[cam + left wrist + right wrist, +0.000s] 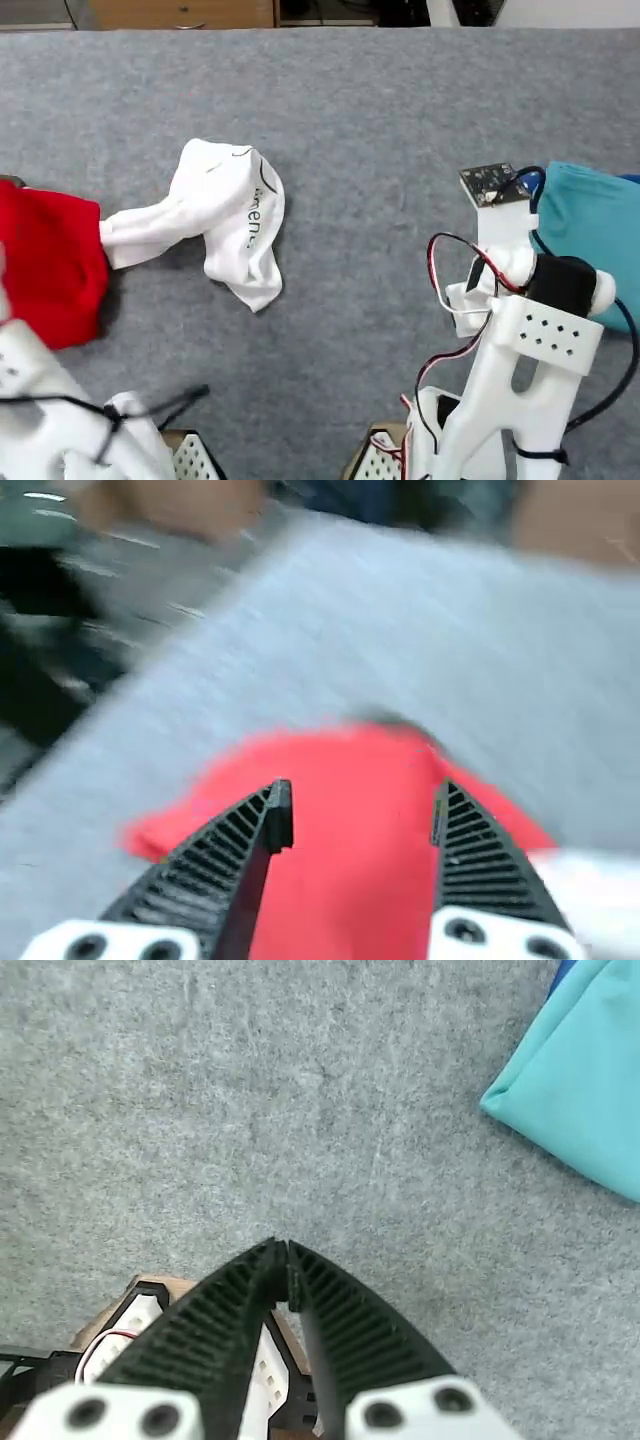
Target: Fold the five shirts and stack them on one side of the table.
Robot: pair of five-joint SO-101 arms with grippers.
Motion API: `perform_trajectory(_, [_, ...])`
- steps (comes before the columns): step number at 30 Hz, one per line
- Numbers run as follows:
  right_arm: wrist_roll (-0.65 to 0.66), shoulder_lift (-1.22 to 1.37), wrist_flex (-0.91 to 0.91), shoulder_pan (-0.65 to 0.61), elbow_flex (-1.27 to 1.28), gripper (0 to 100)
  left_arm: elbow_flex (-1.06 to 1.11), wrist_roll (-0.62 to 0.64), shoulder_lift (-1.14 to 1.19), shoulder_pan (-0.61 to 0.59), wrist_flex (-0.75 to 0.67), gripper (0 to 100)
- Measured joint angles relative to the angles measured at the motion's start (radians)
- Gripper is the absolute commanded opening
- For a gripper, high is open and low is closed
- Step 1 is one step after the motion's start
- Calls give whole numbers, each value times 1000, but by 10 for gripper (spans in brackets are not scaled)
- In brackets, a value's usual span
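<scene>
A crumpled white shirt (225,215) lies left of the table's middle, one sleeve reaching toward a red shirt (48,262) at the left edge. A folded teal shirt (590,228) rests at the right edge, with a sliver of blue cloth (630,180) behind it. My left gripper (360,815) is open and hangs above the red shirt (350,830), nothing between its fingers. My right gripper (283,1258) is shut and empty over bare grey cloth, a short way from the teal shirt (580,1090). The right arm (520,320) stands beside the teal shirt.
The grey felt table cover (380,120) stretches bare across the back and centre. The arm bases (400,450) stand at the front edge. Wooden furniture (180,12) runs behind the table's far edge.
</scene>
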Motion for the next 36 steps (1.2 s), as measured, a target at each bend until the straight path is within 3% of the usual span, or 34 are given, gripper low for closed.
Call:
perform_trajectory(3, [0,0,0,0,0,4,25,-11,-74,207,233,233])
perform_trajectory(6, [0,0,0,0,0,4,117,-11,-106,414,322,233])
perform_trajectory(10, [0,0,0,0,0,3,269,-11,-91,614,305,236])
perform_trajectory(16, [0,0,0,0,0,3,358,28,11,776,137,236])
perform_trajectory(22, [0,0,0,0,26,3,358,35,184,876,44,234])
perform_trajectory(36, [0,0,0,0,41,3,311,35,614,844,-235,197])
